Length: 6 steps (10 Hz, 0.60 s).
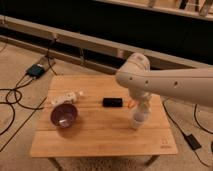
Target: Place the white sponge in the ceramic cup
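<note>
1. Where the arm [175, 85] reaches in from the right, the gripper [140, 111] is pointed steeply down over the right half of the table [100, 141], just above the cup [136, 123]. Whether it is spread or closed cannot be told.
2. The cup is stood upright, mouth up, with its long axis vertical. Its inside is hidden by the gripper, so what it holds cannot be told.
3. A long white item [66, 97] is laid flat on the left half of the table, just behind the bowl [64, 115]. Its long axis is run left to right, with the right end turned slightly toward the far edge. Whether it is the sponge cannot be told.
4. The bowl is set upright near the left front, mouth up, and its purple inner wall is seen.
5. A black block [112, 102] is laid near the middle, long axis left to right, between the white item and the gripper.
6. A small orange thing [130, 104] is seen between the block and the gripper.
7. Cables [15, 97] are spread over the floor to the left, near a dark box [36, 70].
</note>
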### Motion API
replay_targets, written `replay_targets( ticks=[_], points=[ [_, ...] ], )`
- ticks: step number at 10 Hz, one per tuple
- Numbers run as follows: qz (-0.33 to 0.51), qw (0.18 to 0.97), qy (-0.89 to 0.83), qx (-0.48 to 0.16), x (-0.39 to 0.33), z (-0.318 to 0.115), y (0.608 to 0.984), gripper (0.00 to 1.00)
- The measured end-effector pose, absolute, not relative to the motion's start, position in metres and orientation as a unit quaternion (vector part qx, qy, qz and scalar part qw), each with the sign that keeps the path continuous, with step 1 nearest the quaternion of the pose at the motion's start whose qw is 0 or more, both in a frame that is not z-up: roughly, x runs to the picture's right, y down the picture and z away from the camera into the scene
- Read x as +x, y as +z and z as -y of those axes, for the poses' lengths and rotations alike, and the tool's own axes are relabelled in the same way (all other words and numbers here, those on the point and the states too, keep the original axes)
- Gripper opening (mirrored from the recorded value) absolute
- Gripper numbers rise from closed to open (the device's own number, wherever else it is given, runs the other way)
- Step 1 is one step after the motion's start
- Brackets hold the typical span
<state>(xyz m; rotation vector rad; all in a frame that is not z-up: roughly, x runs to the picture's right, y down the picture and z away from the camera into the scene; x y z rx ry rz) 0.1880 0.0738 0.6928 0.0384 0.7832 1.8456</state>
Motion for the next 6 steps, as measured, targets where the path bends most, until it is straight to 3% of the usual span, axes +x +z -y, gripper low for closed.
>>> replay_targets(
  ticks=[6],
  points=[
    [-0.330,0.535,0.778,0.019,0.1895,-0.0734,0.6924,0.00]
  ],
)
